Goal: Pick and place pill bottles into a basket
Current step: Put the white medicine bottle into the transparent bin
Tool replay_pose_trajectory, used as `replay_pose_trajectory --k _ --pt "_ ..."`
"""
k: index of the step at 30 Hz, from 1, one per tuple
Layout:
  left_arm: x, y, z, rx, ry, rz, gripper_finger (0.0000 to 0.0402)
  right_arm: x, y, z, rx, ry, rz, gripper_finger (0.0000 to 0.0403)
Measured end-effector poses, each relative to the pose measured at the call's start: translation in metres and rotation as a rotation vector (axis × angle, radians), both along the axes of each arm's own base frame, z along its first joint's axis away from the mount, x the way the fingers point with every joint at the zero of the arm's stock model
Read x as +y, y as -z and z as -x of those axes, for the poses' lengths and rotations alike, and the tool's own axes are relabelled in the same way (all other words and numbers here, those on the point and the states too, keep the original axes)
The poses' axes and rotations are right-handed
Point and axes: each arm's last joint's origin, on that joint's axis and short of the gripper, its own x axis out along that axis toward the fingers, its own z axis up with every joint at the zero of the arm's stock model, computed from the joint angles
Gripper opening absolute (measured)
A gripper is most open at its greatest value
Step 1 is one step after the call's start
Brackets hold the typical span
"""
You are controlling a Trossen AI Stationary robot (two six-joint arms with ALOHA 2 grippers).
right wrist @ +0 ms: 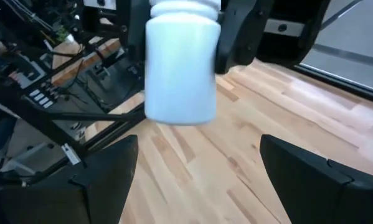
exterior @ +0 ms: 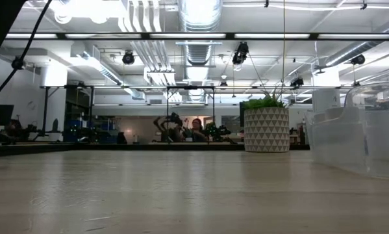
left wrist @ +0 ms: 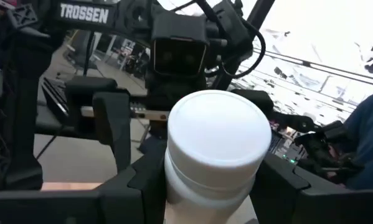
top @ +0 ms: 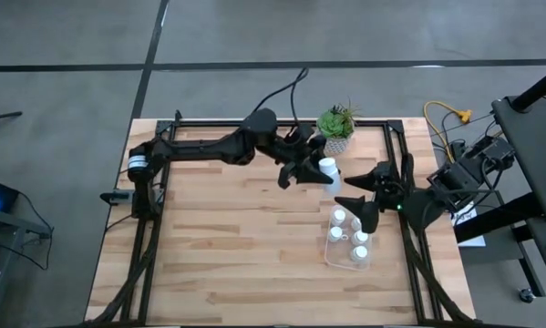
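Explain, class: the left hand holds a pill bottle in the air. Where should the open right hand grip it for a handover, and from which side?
Probably the bottle's lower body, approached from the right side. The left hand already clamps the bottle just below its cap, leaving the smooth, round base end hanging free towards the right hand, whose fingers stand spread wide enough to straddle it.

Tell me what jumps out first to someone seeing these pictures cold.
The left gripper holds a white pill bottle in the air near the potted plant. The right gripper waits open just below it. Close by, the clear basket already holds five bottles.
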Motion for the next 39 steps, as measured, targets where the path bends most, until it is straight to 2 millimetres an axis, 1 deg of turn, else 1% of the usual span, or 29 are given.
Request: replay_pose_trajectory --k 4,12,22,34,37,39 --pt "-0.002 -0.001 0.0 0.007 0.002 0.003 0.0161 0.0 -0.002 -0.001 -0.014 0.0 0.002 0.0325" --pt "-0.002 0.006 -0.003 0.053 -0.007 -0.002 0.0161 0.001 -0.004 -0.003 -0.035 -0.012 0.011 0.0325" --pt "-0.005 0.006 -0.003 0.054 0.003 -0.003 0.0161 -0.008 -0.004 -0.007 -0.025 0.01 0.033 0.0325" --pt "-0.009 0.006 -0.004 0.053 0.011 -0.003 0.0161 -0.017 -0.006 -0.015 -0.012 -0.036 0.034 0.0325" --pt "-0.009 0.006 -0.004 0.054 0.014 -0.004 0.0161 -0.02 -0.005 -0.017 -0.003 -0.068 0.004 0.0321" --pt "-0.009 0.006 -0.004 0.054 0.013 -0.004 0.0161 -0.02 -0.005 -0.018 -0.002 -0.075 -0.004 0.031"
